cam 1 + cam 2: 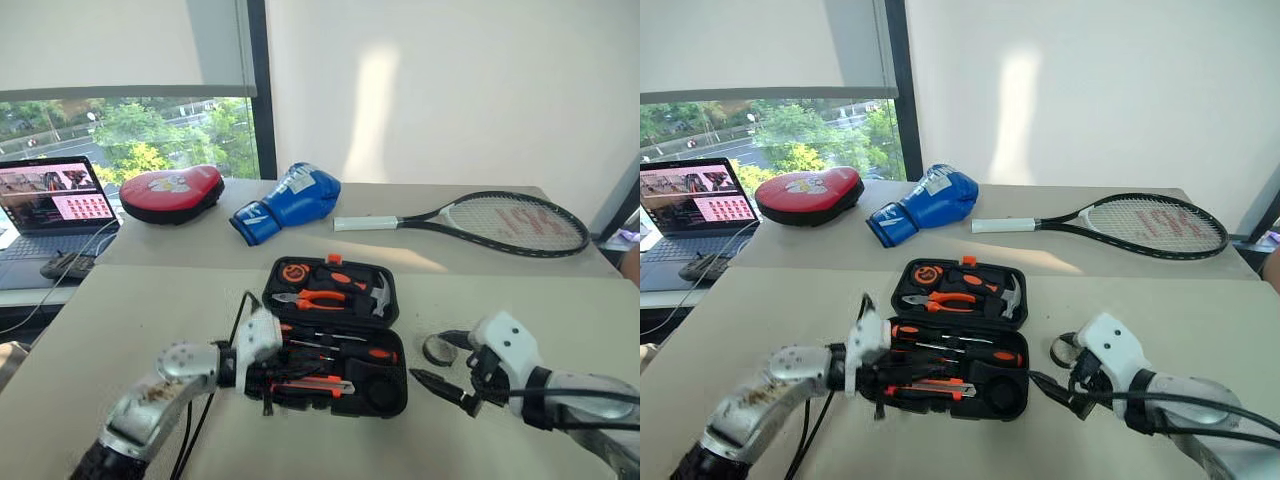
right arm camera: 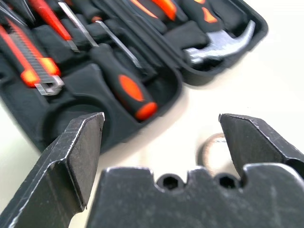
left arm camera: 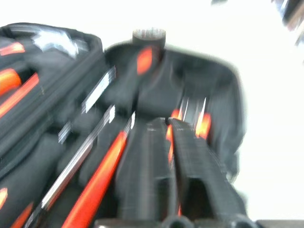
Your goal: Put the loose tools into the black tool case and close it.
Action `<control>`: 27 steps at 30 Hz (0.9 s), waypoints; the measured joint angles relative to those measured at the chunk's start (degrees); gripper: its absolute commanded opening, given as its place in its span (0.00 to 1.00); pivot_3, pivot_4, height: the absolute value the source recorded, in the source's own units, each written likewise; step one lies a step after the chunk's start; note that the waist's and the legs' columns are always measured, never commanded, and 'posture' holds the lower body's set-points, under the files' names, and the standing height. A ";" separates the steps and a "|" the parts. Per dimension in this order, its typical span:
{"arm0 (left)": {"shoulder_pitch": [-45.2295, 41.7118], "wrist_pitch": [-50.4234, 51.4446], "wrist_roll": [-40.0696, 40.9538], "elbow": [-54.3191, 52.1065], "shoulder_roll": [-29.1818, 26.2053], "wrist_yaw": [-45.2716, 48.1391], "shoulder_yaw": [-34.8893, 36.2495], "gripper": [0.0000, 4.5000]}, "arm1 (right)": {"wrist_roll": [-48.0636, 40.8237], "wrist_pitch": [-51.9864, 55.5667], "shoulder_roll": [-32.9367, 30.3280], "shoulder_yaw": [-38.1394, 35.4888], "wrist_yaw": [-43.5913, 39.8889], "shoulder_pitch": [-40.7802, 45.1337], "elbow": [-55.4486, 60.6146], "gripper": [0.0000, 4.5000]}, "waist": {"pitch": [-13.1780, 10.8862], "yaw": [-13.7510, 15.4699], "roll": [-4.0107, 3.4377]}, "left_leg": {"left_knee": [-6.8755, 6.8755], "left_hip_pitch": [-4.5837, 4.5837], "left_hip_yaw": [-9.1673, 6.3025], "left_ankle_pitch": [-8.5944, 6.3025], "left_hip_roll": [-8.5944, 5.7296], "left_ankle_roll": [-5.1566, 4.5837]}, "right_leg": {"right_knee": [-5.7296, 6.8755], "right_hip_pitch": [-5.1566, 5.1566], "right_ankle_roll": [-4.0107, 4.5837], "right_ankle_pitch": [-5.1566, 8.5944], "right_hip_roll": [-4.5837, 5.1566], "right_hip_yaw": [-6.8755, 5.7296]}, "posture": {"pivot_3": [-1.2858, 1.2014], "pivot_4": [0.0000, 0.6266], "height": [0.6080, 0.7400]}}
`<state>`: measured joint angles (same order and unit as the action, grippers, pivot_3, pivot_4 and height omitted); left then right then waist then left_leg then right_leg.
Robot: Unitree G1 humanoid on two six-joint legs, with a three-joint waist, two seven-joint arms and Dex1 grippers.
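Observation:
The black tool case [image 1: 403,385] lies open at the middle of the table, with pliers [image 1: 315,298] and a hammer [image 1: 380,295] in its far half. In the near half lie a black-and-orange screwdriver [image 1: 370,353] and the orange utility knife [image 1: 320,385]. My left gripper [image 3: 165,123] hovers over the near half's left end above the knife, fingers [image 3: 147,161] almost together. Whether they pinch anything is too blurred to tell. A small round roll [image 1: 438,350] lies on the table just right of the case. My right gripper [image 2: 161,118] stands open around that spot.
Along the far table lie a tennis racket [image 1: 500,220], a blue boxing glove [image 1: 290,200] and a red pad [image 1: 172,192]. A laptop [image 1: 50,200] and a small black controller [image 1: 65,265] sit at the far left. A black cable [image 1: 245,310] loops by my left wrist.

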<state>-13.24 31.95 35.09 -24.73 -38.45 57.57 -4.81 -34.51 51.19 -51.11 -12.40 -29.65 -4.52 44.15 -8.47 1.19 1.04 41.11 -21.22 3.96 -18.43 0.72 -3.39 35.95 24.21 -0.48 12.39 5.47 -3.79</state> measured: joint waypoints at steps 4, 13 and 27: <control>0.12 8.76 11.44 -5.28 -5.49 0.48 7.52 0.75 | 2.70 2.31 -3.44 3.68 -0.82 2.12 -6.03 1.00 | 0.00 -0.50 -0.03 | -0.09 0.05 0.04 0.06 -0.02 0.11 | -0.07 0.00 -0.01 0.02 -0.08 0.05 | 0.52 0.24 1.00; 6.60 14.54 21.67 -20.05 -6.88 -9.34 11.61 1.00 | 7.66 2.24 -2.36 16.41 -4.87 13.93 -16.83 0.70 | -0.04 -0.29 0.02 | -0.11 0.03 0.05 0.30 -0.06 0.52 | -0.14 -0.02 -0.01 0.03 -0.11 0.13 | 0.52 0.24 1.00; 11.10 7.84 13.23 -12.70 -5.46 -12.13 11.28 1.00 | 1.26 3.93 -4.60 12.56 -15.81 19.64 -11.20 0.02 | -0.06 -0.52 -0.02 | -0.17 0.06 0.04 0.13 -0.01 0.23 | -0.08 0.04 0.07 0.01 -0.21 0.14 | 0.52 0.24 1.00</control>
<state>-2.14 39.80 48.32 -37.43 -43.91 45.44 6.47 -33.25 55.12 -55.72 0.15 -45.46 15.12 32.95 -8.53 0.67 1.02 40.94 -21.16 4.00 -18.30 0.71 -3.16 35.87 24.25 -0.41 12.40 5.25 -3.65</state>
